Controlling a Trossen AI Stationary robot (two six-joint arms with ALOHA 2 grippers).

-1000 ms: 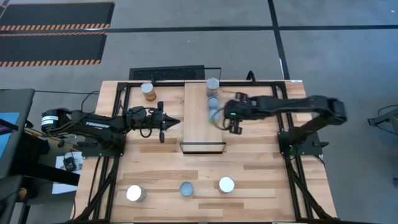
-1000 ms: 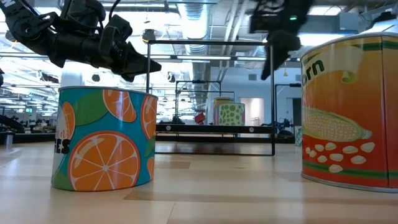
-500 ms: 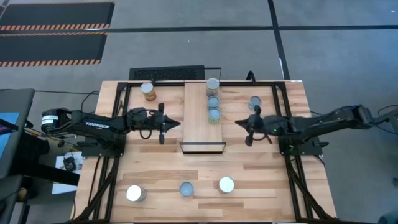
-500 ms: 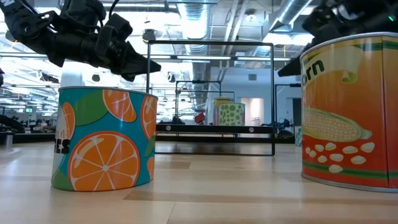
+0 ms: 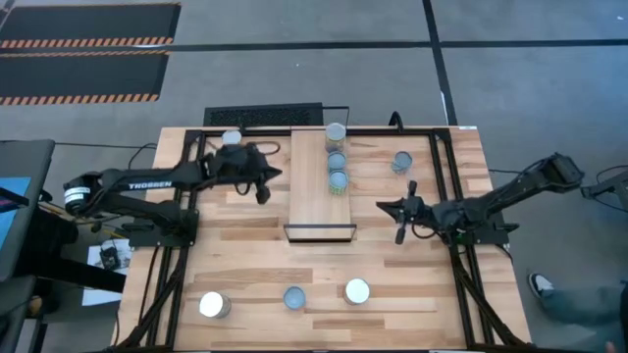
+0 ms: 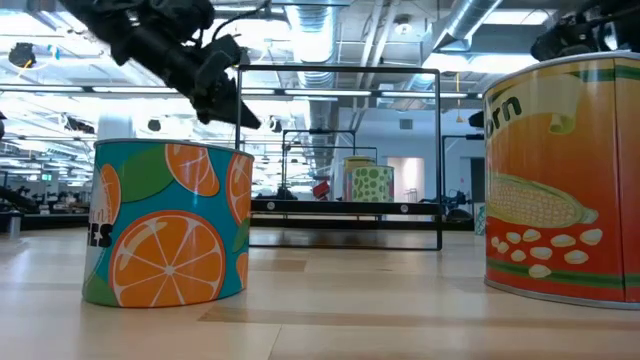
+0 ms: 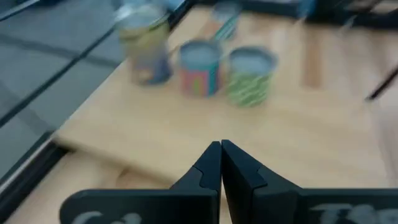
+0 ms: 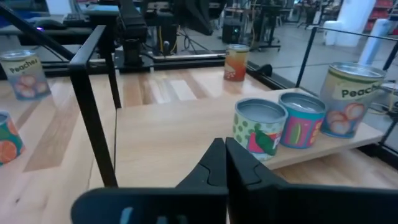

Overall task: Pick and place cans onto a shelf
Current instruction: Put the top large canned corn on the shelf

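Observation:
Three cans (image 5: pixel 337 160) stand in a row on their bases at the far end of the light wooden shelf (image 5: pixel 319 201); the left wrist view shows them as a blurred row (image 7: pixel 200 65), and the right wrist view shows a green-dotted one (image 8: pixel 260 127) nearest. My left gripper (image 5: pixel 273 175) is shut and hangs over the table left of the shelf, pointing at it. Beside it stands a can (image 5: pixel 232 139) at the far left. My right gripper (image 5: pixel 383 206) is shut, right of the shelf, pointing level toward it. Both hold nothing.
One can (image 5: pixel 402 161) stands on the table right of the shelf. Three more stand near the front edge: (image 5: pixel 213 305), (image 5: pixel 294 297), (image 5: pixel 357 290); the low view shows an orange-printed can (image 6: pixel 170 222) and a corn can (image 6: pixel 565 180) up close. The shelf's black frame posts (image 8: pixel 93 93) rise at its near end.
My right gripper has drawn back from the cans on the shelf toward the table's right and near edges, has sunk, and has tipped from pointing down to about level. My left gripper has swung toward the far edge and tipped up toward level.

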